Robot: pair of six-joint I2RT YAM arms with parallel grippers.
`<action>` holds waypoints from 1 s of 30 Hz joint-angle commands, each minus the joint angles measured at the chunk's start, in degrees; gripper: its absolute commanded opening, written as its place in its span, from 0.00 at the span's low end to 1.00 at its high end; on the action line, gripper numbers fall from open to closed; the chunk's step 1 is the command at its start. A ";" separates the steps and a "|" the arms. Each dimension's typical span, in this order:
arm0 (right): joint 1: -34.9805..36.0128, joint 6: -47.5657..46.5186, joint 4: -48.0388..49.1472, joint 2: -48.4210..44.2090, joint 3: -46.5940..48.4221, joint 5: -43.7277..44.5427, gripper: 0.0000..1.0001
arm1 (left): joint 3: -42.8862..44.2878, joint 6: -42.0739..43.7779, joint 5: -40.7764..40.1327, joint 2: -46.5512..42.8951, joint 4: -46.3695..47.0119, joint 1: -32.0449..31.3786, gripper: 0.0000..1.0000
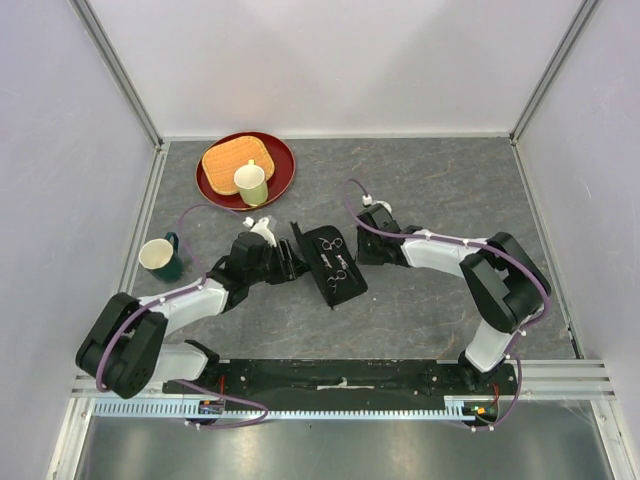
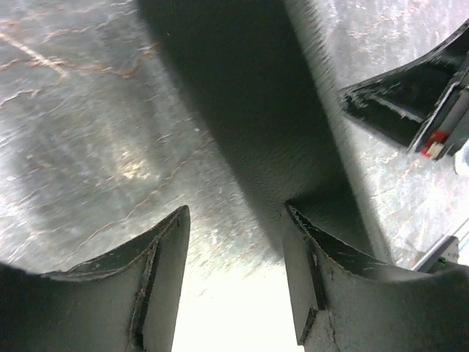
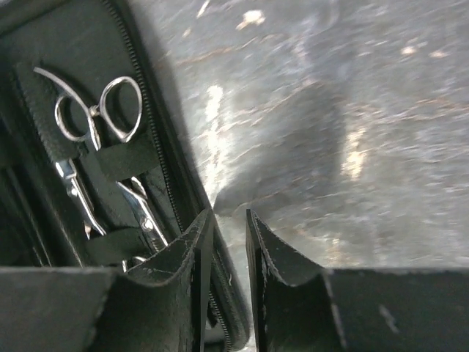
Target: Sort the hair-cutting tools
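A black zip case (image 1: 335, 265) lies open mid-table. Two silver scissors (image 1: 333, 244) (image 1: 338, 279) sit strapped inside it. The right wrist view shows both pairs of scissors (image 3: 95, 117) under elastic bands. I cannot make out any combs. My left gripper (image 1: 291, 266) (image 2: 234, 209) is open at the case's left flap (image 2: 278, 132); the flap runs past the outside of one finger and only table shows between the fingers. My right gripper (image 1: 362, 250) (image 3: 229, 214) is at the case's right side, its jaws drawn narrow with the zip rim (image 3: 220, 315) between them.
A red plate (image 1: 284, 176) at the back left carries a waffle-patterned square (image 1: 234, 160) and a cream cup (image 1: 251, 183). A dark green mug (image 1: 160, 257) stands near the left wall. Walls enclose the table on three sides.
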 commanded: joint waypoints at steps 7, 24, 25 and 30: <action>5.34 2.30 -1.60 -3.63 -0.34 -0.24 0.34 | 6.94 3.27 7.66 7.04 7.45 -0.08 0.66; 10.08 -4.38 -3.29 -25.25 -7.35 -4.42 0.47 | 14.60 -0.23 6.87 20.06 -5.13 -0.17 0.60; 11.83 -3.85 -2.40 -25.35 -8.24 -5.05 0.48 | 14.86 -0.50 7.48 21.10 -5.39 -0.17 0.60; 18.95 -0.51 0.42 -22.90 -10.80 -6.64 0.50 | 16.62 -1.47 7.93 23.75 -9.52 -0.17 0.60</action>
